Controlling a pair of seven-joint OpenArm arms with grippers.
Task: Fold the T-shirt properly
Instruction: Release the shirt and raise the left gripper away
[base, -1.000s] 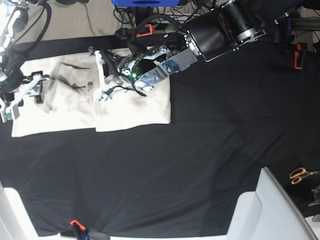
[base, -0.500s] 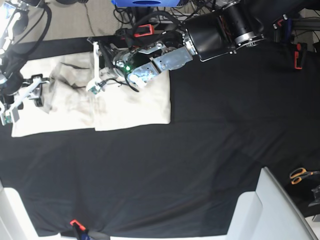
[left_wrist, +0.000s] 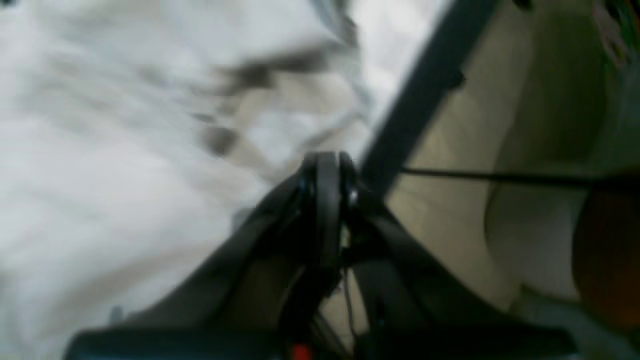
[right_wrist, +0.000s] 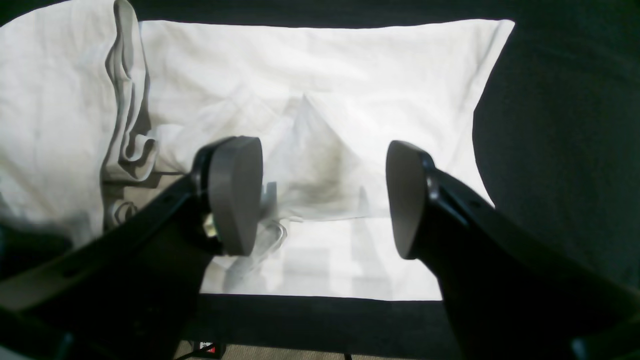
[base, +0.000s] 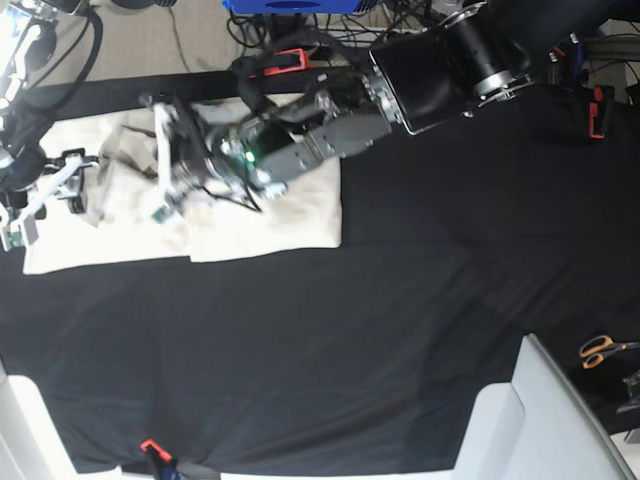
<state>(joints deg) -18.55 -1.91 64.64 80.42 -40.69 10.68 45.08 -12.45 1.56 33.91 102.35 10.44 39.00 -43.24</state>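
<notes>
The cream T-shirt (base: 270, 215) lies flat on the black tablecloth (base: 400, 300) at the far left, with a fold line down its middle. My left arm reaches in from the upper right. Its gripper (base: 163, 170) is low over the shirt's left half. In the blurred left wrist view that gripper (left_wrist: 327, 167) is shut, fingertips together, with wrinkled T-shirt cloth (left_wrist: 100, 175) behind it; whether any cloth is pinched I cannot tell. My right gripper (base: 45, 200) hovers at the shirt's left end. It stands open (right_wrist: 320, 200) above the T-shirt (right_wrist: 350, 75), nothing between its fingers.
Orange scissors (base: 600, 350) lie at the right edge, beside a white block (base: 540, 420) at the bottom right. Red clamps (base: 289, 58) (base: 597, 110) (base: 150, 447) hold the cloth's edges. Cables crowd the back edge behind the shirt.
My shut left gripper has swept leftward over the shirt, from right of the middle fold to the left half. The right gripper has stayed in place, still open.
</notes>
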